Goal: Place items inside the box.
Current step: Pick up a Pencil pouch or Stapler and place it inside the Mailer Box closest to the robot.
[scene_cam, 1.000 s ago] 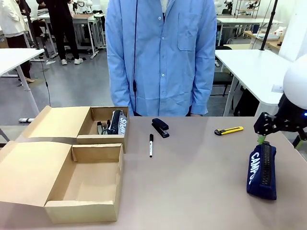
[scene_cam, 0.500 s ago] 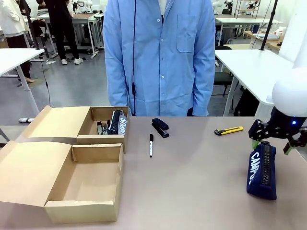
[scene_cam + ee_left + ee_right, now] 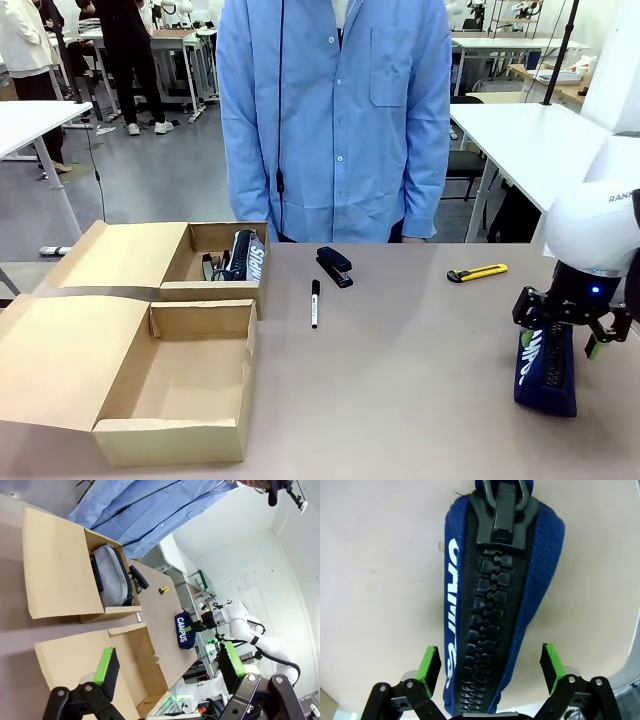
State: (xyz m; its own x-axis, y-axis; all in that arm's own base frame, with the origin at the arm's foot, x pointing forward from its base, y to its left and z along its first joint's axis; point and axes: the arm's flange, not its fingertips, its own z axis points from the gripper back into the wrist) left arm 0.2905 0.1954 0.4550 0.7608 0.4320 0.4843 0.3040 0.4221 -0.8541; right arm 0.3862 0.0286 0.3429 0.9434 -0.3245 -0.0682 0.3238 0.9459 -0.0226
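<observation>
Now the right gripper [image 3: 560, 343] straddles the far end of the navy zip pouch [image 3: 546, 372], its jaws spread wide with a green pad on either side, not closed on it. The pouch lies zip-up on the table [image 3: 420, 390] at the robot's right, well apart from the cardboard boxes [image 3: 170, 440]. The left gripper [image 3: 168, 661] is wide open too, holding nothing.

The worktop [image 3: 420, 390] holds a near box [image 3: 165, 385] and far box [image 3: 165, 262] at its left edge, stapler [image 3: 334, 266], pen [image 3: 315, 302], yellow knife [image 3: 477, 272], blue pouch [image 3: 546, 370].
</observation>
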